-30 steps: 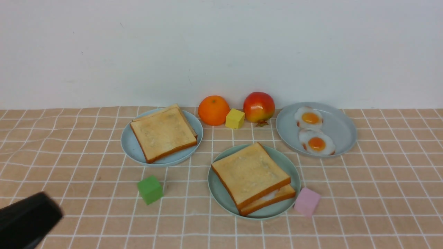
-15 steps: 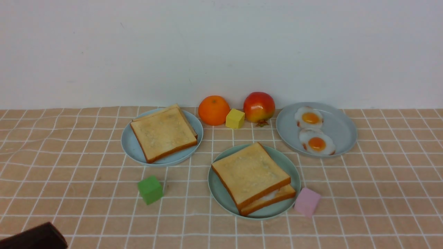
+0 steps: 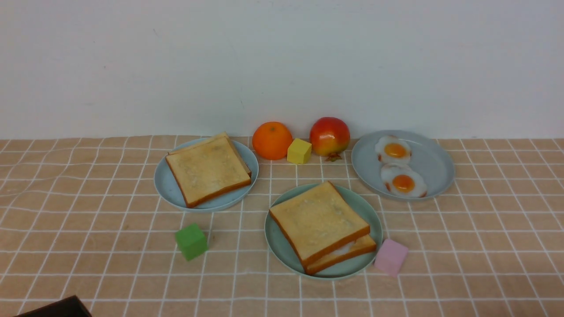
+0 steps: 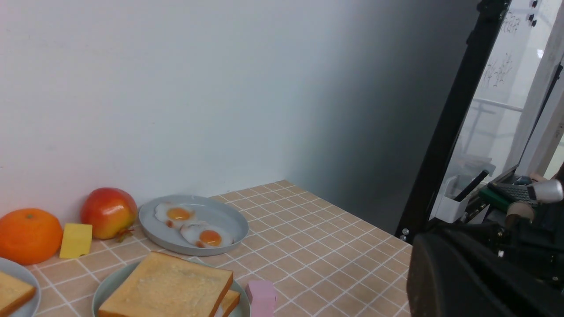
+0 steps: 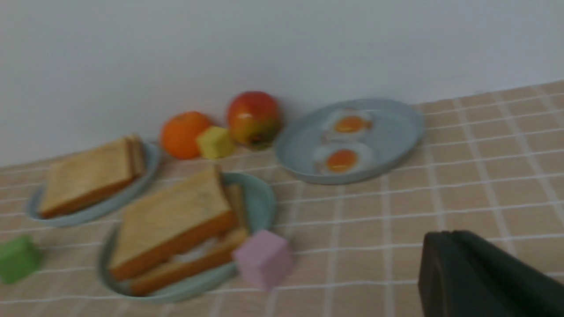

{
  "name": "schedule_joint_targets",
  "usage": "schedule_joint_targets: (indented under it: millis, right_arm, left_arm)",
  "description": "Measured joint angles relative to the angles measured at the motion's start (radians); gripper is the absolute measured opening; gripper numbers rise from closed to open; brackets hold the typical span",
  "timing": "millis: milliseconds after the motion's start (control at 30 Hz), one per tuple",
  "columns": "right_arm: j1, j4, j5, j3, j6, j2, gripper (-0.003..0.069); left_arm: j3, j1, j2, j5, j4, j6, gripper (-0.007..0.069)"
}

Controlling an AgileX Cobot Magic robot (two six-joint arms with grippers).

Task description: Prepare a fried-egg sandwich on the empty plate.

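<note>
The fried-egg sandwich (image 3: 319, 224) lies on the pale mint-green plate (image 3: 275, 246) at the table's centre front. It is two toast slices with a strip of egg white (image 3: 346, 248) showing between them. It also shows in the left wrist view (image 4: 167, 286) and in the right wrist view (image 5: 172, 224). My left gripper (image 3: 57, 308) is only a black tip at the front view's lower left corner, far from the plate. In the left wrist view its jaws (image 4: 423, 264) look pressed together and empty. My right gripper (image 5: 440, 246) is shut and empty, right of the plate, and out of the front view.
A grey-blue plate (image 3: 163, 185) at back left holds a toast stack (image 3: 207, 169). Another grey-blue plate (image 3: 432, 163) at back right holds two fried eggs (image 3: 403, 182). An orange (image 3: 272, 140), a yellow cube (image 3: 299, 151) and an apple (image 3: 329, 135) stand by the wall. A green cube (image 3: 191, 241) and a pink cube (image 3: 391, 256) flank the sandwich plate.
My left gripper has drawn back down toward the lower left corner and has almost left the front view. Nothing on the table has moved.
</note>
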Motion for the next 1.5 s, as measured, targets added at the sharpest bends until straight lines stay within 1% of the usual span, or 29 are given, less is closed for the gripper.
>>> schedule_joint_targets:
  millis: [33, 67, 100, 167, 200, 233, 267, 367, 500, 1333, 1400, 1500]
  right_arm:
    - [-0.024, -0.006, 0.026, 0.0, -0.006, -0.008, 0.0]
    - [-0.069, -0.015, 0.092, 0.0, -0.023, -0.032, -0.001]
    - [-0.069, -0.016, 0.101, 0.0, -0.023, -0.035, -0.0011]
    - [-0.095, -0.032, 0.21, 0.0, -0.064, -0.078, -0.0014]
    - [-0.095, -0.034, 0.238, -0.001, -0.082, -0.084, -0.0014]
    - [-0.095, -0.034, 0.242, -0.002, -0.085, -0.086, -0.0014]
    - [-0.092, -0.027, 0.253, -0.004, -0.117, -0.088, -0.0014]
    - [-0.081, -0.006, 0.257, -0.006, -0.156, -0.088, -0.0014]
    - [-0.073, 0.013, 0.263, -0.006, -0.172, -0.088, -0.0014]
    - [-0.072, 0.029, 0.267, -0.007, -0.179, -0.088, -0.0001]
    - [-0.072, 0.029, 0.267, -0.008, -0.18, -0.088, 0.0]
    - [-0.072, 0.029, 0.268, -0.008, -0.18, -0.088, 0.0]
  left_arm:
    - [0.0, 0.0, 0.0, 0.0, 0.0, 0.0, -0.0013]
    - [0.0, 0.0, 0.0, 0.0, 0.0, 0.0, -0.0013]
    - [0.0, 0.0, 0.0, 0.0, 0.0, 0.0, -0.0013]
    - [0.0, 0.0, 0.0, 0.0, 0.0, 0.0, -0.0013]
    - [0.0, 0.0, 0.0, 0.0, 0.0, 0.0, -0.0013]
    - [0.0, 0.0, 0.0, 0.0, 0.0, 0.0, -0.0013]
    - [0.0, 0.0, 0.0, 0.0, 0.0, 0.0, -0.0013]
    - [0.0, 0.0, 0.0, 0.0, 0.0, 0.0, -0.0011]
    - [0.0, 0.0, 0.0, 0.008, 0.0, 0.0, -0.001]
    - [0.0, 0.0, 0.0, 0.027, 0.0, 0.0, 0.0006]
    - [0.002, 0.0, 0.0, 0.02, 0.002, 0.0, 0.0006]
    - [0.02, 0.017, 0.0, -0.039, 0.044, 0.0, 0.0006]
